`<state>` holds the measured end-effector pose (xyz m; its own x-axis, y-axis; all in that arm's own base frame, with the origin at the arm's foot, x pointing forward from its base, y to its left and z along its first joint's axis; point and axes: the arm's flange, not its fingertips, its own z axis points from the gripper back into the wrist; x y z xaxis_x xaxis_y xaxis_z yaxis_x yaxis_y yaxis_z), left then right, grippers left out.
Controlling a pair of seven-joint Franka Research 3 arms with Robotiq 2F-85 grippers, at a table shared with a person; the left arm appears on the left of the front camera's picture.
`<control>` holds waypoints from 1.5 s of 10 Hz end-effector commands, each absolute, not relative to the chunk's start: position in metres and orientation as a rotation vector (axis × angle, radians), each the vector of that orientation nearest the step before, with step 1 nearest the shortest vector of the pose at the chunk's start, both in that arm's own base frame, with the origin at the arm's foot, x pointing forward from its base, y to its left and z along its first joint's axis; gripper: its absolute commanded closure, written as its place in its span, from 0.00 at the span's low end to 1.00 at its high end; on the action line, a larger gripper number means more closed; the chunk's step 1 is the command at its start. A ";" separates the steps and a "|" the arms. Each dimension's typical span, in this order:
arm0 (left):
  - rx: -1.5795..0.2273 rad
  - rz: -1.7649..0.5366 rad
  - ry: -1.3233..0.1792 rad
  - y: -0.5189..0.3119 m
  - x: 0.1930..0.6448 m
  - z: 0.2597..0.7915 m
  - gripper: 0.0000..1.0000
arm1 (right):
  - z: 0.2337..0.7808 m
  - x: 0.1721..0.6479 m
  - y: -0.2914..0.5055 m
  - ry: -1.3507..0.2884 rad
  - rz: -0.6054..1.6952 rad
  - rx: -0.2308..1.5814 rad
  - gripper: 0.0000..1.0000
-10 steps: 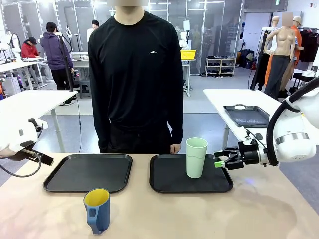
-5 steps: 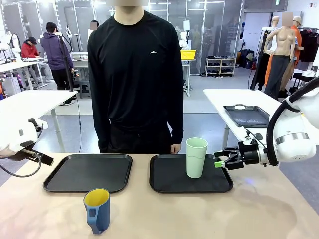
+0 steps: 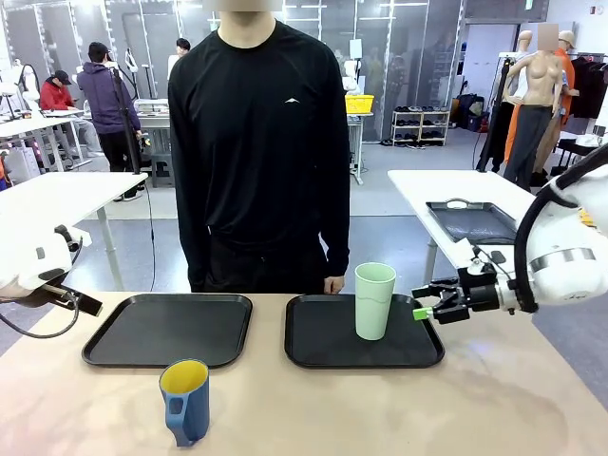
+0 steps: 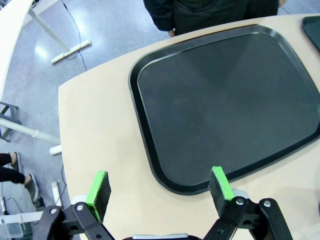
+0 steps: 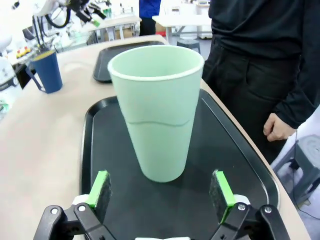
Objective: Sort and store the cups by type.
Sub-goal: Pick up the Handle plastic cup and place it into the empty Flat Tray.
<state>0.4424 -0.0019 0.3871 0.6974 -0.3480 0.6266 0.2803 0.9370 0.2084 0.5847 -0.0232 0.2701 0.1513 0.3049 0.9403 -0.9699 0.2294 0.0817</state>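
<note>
Mint tumbler (image 3: pixel 374 300) on right tray (image 3: pixel 318 347), right hand (image 3: pixel 420 302) wide beside it, left hand (image 4: pixel 160 186) wide, mug (image 3: pixel 186 404) apart

- Front view: the left arm (image 3: pixel 28 261) is cut off by the edge at 9 o'clock, the right arm (image 3: pixel 565 261) at 3 o'clock.
- Left wrist view: the right tray (image 4: pixel 314 27) shows just a corner at 2 o'clock.
- Right wrist view: the tumbler (image 5: pixel 157 112) hides that tray's middle.
</note>
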 end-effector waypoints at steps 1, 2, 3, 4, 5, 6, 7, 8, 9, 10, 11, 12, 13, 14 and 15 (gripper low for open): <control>0.102 -0.355 -0.719 -0.001 0.442 0.387 0.00 | 0.316 0.535 -0.030 -0.956 1.184 0.681 0.00; 0.102 -0.355 -0.719 -0.001 0.442 0.387 0.00 | 0.330 0.520 -0.033 -0.936 1.200 0.613 0.00; 0.102 -0.355 -0.719 -0.001 0.442 0.387 0.00 | 0.342 0.501 -0.035 -0.863 1.230 0.552 0.00; 0.102 -0.355 -0.719 -0.001 0.442 0.387 0.00 | 0.349 0.487 -0.038 -0.810 1.221 0.475 0.00; 0.102 -0.355 -0.719 -0.001 0.442 0.387 0.00 | 0.354 0.471 -0.037 -0.785 1.227 0.423 0.00; 0.102 -0.355 -0.719 -0.001 0.442 0.387 0.00 | 0.358 0.455 -0.036 -0.741 1.223 0.365 0.00; 0.102 -0.355 -0.719 -0.001 0.442 0.387 0.00 | 0.361 0.442 -0.036 -0.741 1.228 0.342 0.00; 0.102 -0.355 -0.719 -0.001 0.442 0.387 0.00 | 0.365 0.431 -0.040 -0.709 1.217 0.294 0.00; 0.102 -0.355 -0.719 -0.001 0.442 0.387 0.00 | 0.369 0.422 -0.044 -0.710 1.214 0.253 0.00; 0.102 -0.355 -0.719 -0.001 0.442 0.387 0.00 | 0.372 0.415 -0.046 -0.692 1.218 0.226 0.00; 0.102 -0.355 -0.719 -0.001 0.442 0.387 0.00 | 0.374 0.412 -0.047 -0.677 1.219 0.191 0.00; 0.102 -0.355 -0.719 -0.001 0.442 0.387 0.00 | 0.374 0.413 -0.046 -0.687 1.232 0.203 0.00; 0.102 -0.355 -0.719 -0.001 0.442 0.387 0.00 | 0.367 0.417 -0.053 -0.722 1.239 0.226 0.00; 0.102 -0.355 -0.719 -0.001 0.442 0.387 0.00 | 0.367 0.417 -0.053 -0.722 1.239 0.226 0.00; 0.102 -0.355 -0.719 -0.001 0.442 0.387 0.00 | 0.367 0.417 -0.053 -0.722 1.239 0.226 0.00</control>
